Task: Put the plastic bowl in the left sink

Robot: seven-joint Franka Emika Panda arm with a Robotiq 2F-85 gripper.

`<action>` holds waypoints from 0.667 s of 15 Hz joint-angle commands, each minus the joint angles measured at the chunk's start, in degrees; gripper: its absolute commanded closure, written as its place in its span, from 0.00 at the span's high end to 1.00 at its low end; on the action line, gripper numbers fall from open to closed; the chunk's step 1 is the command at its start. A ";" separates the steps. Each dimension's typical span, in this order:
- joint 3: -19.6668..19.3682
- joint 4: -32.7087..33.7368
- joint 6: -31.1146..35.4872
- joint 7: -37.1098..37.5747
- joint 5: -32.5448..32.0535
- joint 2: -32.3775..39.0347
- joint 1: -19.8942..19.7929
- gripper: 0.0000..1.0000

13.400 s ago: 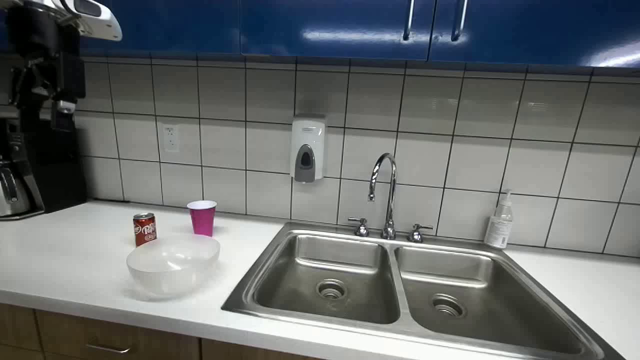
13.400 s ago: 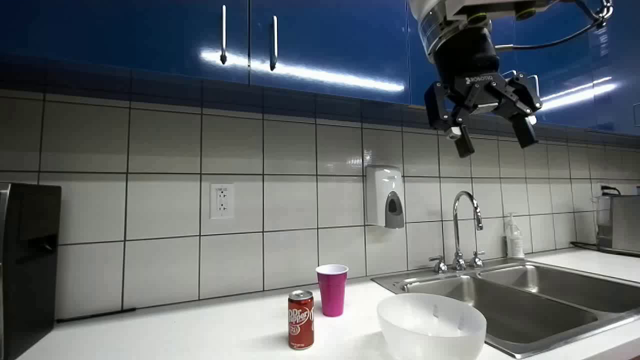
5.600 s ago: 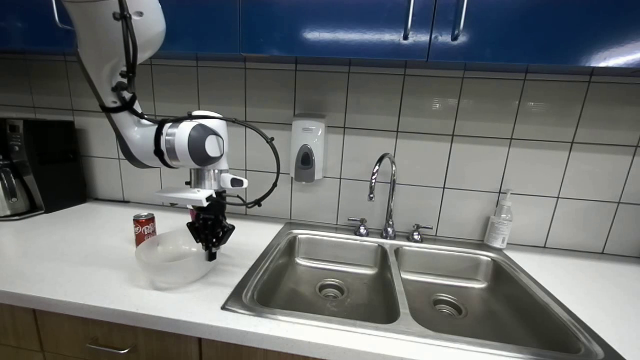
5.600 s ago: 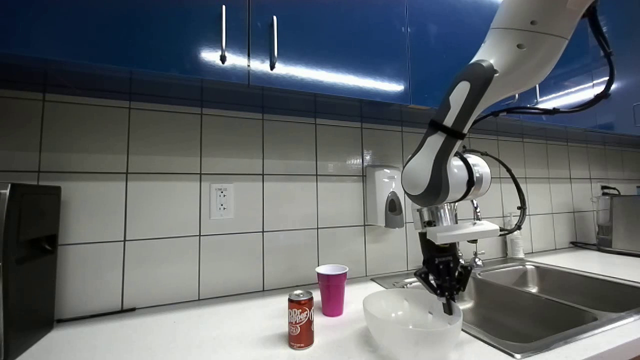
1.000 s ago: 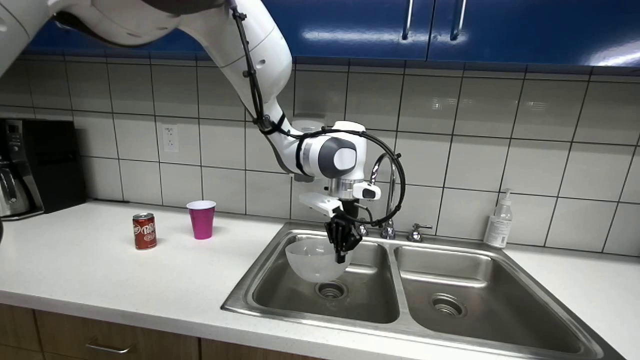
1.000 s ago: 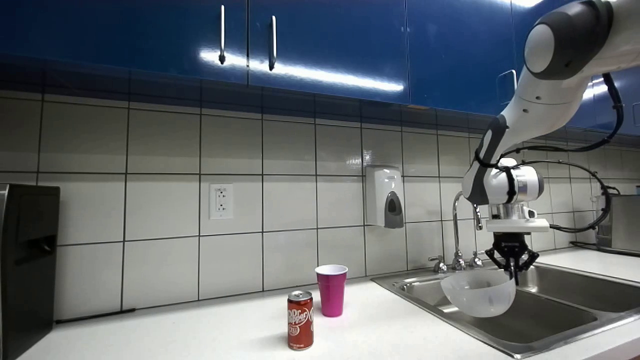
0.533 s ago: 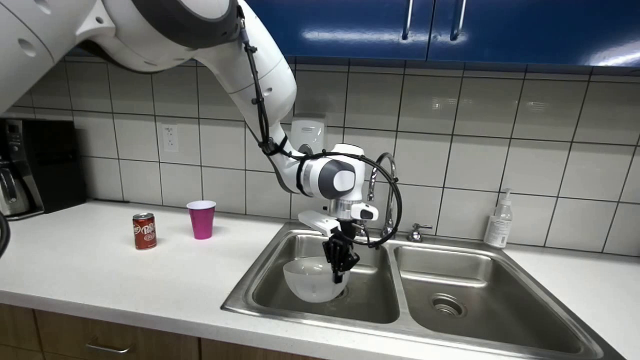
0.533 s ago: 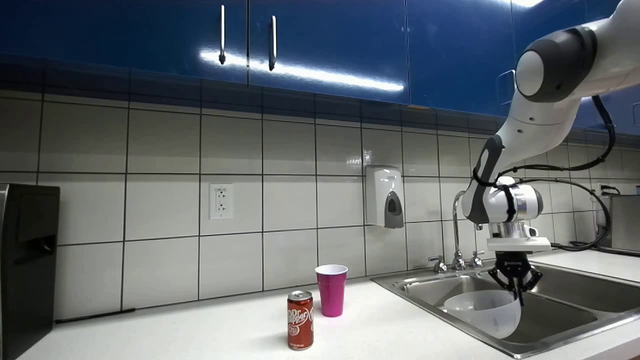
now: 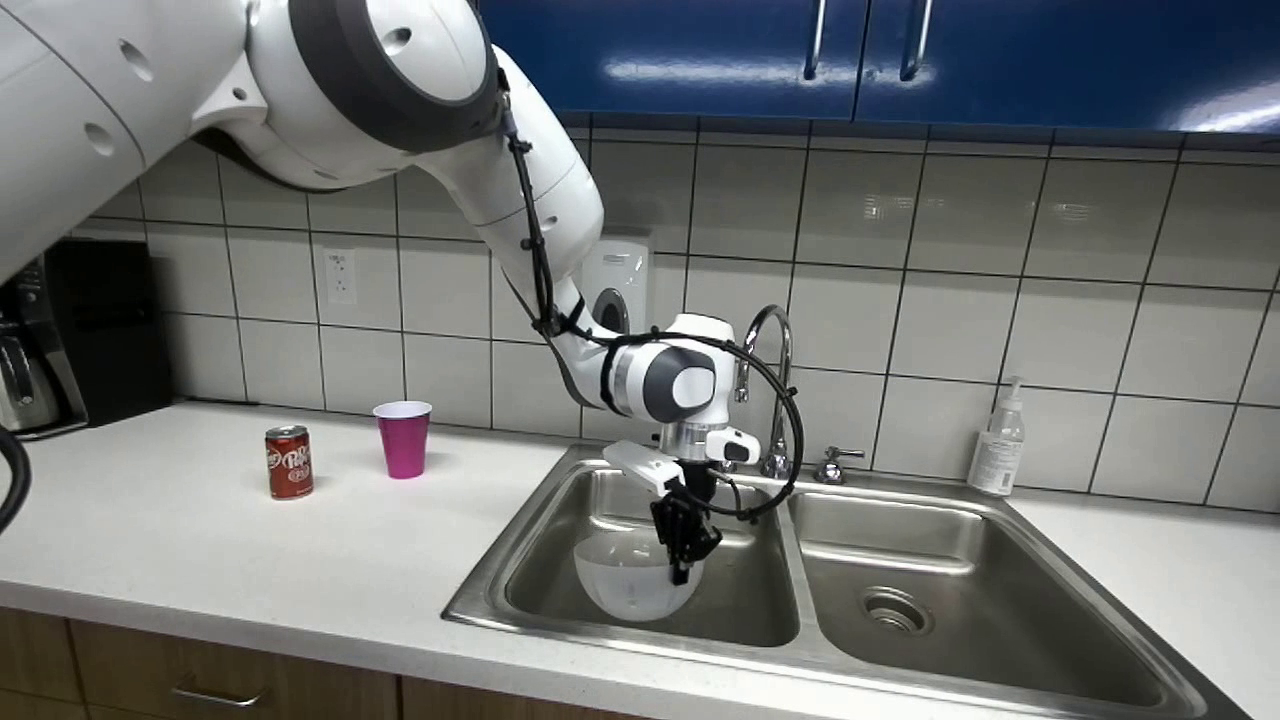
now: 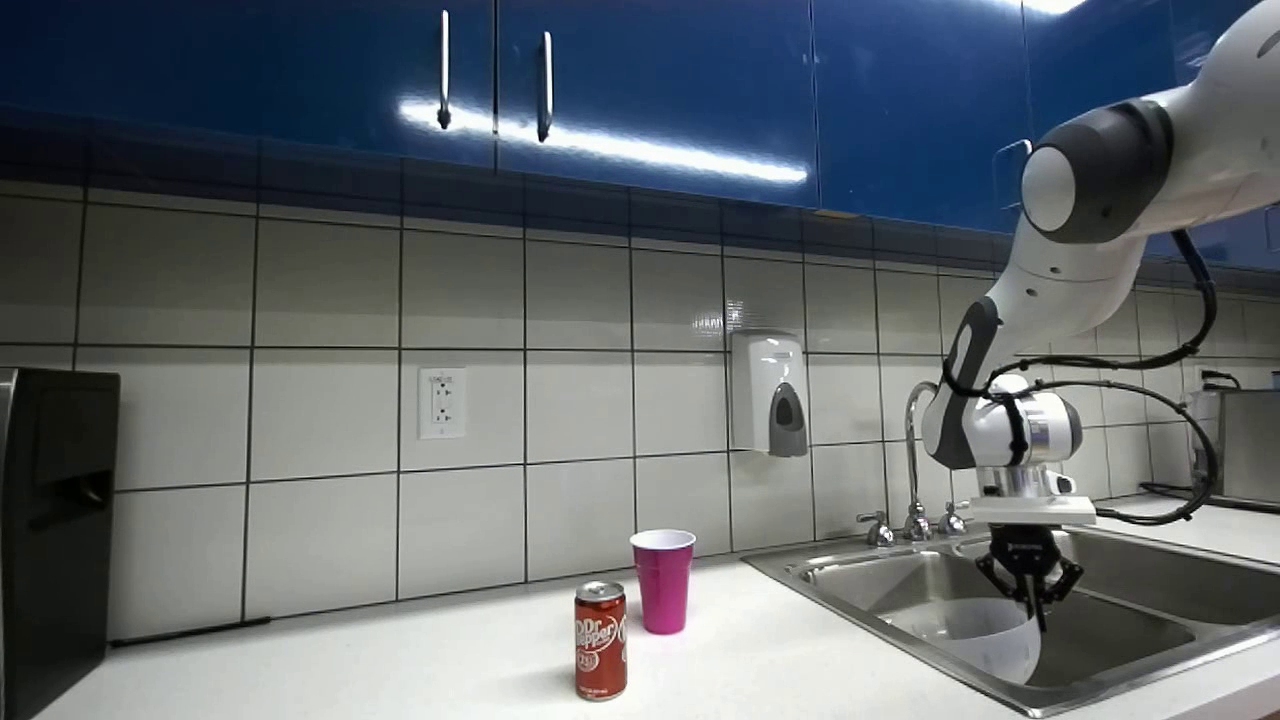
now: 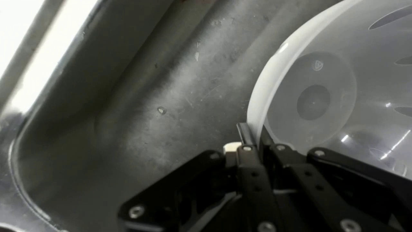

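Observation:
The translucent plastic bowl [image 9: 625,585] is down inside the left sink [image 9: 745,605], below the level of its rim. Whether its base touches the sink floor I cannot tell. My gripper [image 9: 681,574] is shut on the bowl's edge, on the side toward the divider. In the wrist view the bowl's white rim [image 11: 265,85] runs between the two fingertips of the gripper [image 11: 256,132], with one finger outside the wall and one inside. The drain of this basin is hidden behind the bowl and gripper. An exterior view shows the bowl [image 10: 990,645] partly cut off by the sink's near edge.
A steel divider [image 9: 803,570] separates this basin from the right one. The faucet [image 10: 911,460] rises close behind the arm. On the counter at left stand a pink cup [image 9: 404,445] and a dark red can [image 9: 290,465]. A pump bottle [image 9: 998,455] stands behind the right basin.
Over the last second my gripper has lowered the bowl from above the left sink down into it. The grip on the rim has stayed the same. Cup and can have not moved.

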 commanded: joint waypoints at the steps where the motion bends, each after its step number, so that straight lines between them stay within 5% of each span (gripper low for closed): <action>1: 0.72 2.85 0.00 1.20 0.66 2.14 -0.83 0.02; 4: 0.59 2.94 0.72 1.37 0.53 2.35 -0.60 0.03; 5: 0.45 2.68 0.97 1.43 0.28 2.25 -0.38 0.29; 6: 0.40 2.39 1.19 1.39 0.17 1.99 -0.27 0.30; 10: -0.07 1.07 1.74 1.83 -0.46 0.65 0.65 0.58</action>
